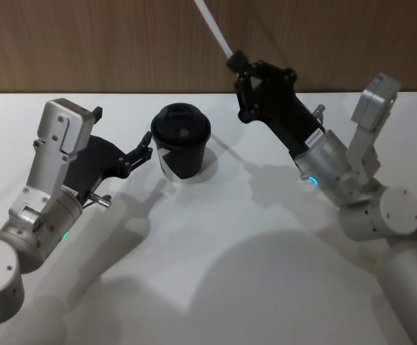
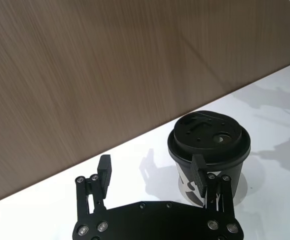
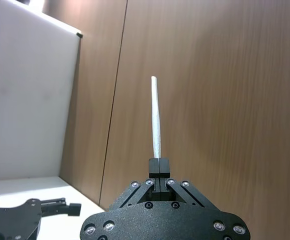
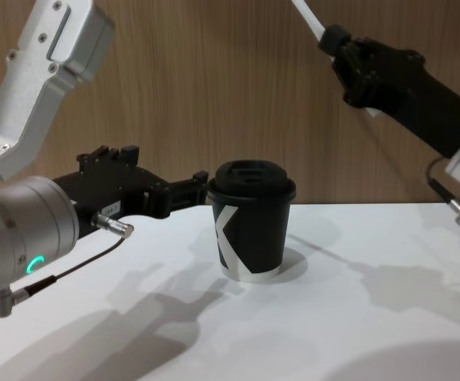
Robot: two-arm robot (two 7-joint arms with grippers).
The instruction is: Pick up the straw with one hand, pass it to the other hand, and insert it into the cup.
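White surface (image 1: 230,251), wood-panel wall behind. Cup (image 1: 180,144) stood upright. Right gripper (image 1: 239,68) fingers clamped straw (image 1: 212,27) by one end, held aloft. Left gripper (image 1: 145,152) fingers spread beside cup. Straw judged light, crushable: grip lightly.

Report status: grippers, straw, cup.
Right gripper shut on straw, raised right of cup. Left gripper open beside cup. Cup upright, lidded. Nothing blocking lid.

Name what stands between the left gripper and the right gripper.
The cup, close beside the open left gripper; the right gripper holds the straw higher up. The head and chest views show it.
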